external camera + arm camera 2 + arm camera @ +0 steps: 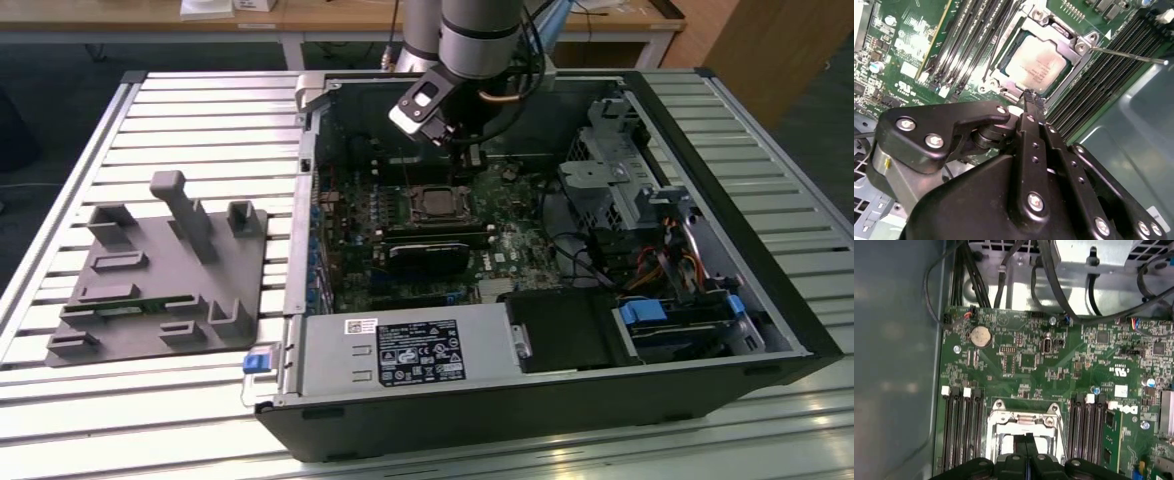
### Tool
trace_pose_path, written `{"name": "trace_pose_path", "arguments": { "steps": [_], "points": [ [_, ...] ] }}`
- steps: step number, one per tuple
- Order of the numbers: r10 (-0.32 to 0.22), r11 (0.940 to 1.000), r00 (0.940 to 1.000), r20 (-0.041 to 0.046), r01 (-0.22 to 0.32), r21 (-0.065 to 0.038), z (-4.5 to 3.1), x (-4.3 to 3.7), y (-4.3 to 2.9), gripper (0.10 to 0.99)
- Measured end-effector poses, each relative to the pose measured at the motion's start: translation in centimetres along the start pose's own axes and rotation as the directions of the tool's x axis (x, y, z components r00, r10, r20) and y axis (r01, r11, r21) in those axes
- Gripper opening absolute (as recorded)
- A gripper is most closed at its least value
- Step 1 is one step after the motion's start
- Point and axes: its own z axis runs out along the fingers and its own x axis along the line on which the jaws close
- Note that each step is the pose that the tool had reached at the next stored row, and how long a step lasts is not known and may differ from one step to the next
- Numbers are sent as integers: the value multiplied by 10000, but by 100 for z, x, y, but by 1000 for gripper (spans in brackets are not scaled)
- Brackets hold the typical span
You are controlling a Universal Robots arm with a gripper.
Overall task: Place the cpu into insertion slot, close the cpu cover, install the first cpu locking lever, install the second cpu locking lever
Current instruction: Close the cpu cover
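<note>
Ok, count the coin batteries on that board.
1: the coin battery sits on the green board, between the cpu cover and the cables; the gripper may hide others.

My hand point(1030, 99) is matte black with silver screw heads. The cpu point(1036, 62) is pale silvery-beige inside the silver cpu cover point(1075, 42). The circuit board point(1019, 365) is green, lined with black memory slots point(961, 425). The tabletop point(200, 100) is pale grey and ribbed.

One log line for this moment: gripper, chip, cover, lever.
gripper shut, at cover edge | cpu seated | cover down around cpu | lever rod sticking out
</note>
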Motion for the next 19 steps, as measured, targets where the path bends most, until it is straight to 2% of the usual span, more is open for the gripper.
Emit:
{"name": "trace_pose_path", "arguments": {
  "steps": [5, 10, 19],
  "points": [
    [0, 10000, 10000, 0, 0, 0, 46, 0, -11, 106],
    [3, 10000, 10000, 0, -3, 0, 61, 0, -15, 106],
    [3, 10000, 10000, 1, -3, 0, 109, 4, -120, 106]
  ]
}}
